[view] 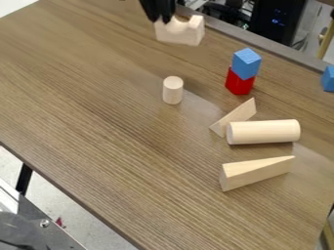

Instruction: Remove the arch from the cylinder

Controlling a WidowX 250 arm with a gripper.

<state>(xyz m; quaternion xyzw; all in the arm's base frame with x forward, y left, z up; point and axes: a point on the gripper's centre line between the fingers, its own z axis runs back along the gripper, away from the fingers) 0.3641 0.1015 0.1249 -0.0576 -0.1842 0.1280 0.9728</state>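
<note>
Beyond the upright cylinder, toward the top edge of the view: arch, notch facing up, well apart from the cylinder. Hand is at the arch's left end as viewed, overlapping it. Cannot tell whether the hand grips the arch or only meets it, nor whether the arch's base bears fully on the desk.

Right of the upright cylinder: red block with blue block on top. Below and right of it: thin wedge just beside a lying cylinder, thick wedge nearer the camera.

Assessment: the upright cylinder is probably the one meant. Nothing sits on it, so removal looks done; step in hand is dealing with the arch. Next move: check the grip and the arch's base; if it is held clear of the desk, carry it on, clear of the cylinder, then lower it to the desk. Risk: dragging or tipping the arch on set-down.
</note>
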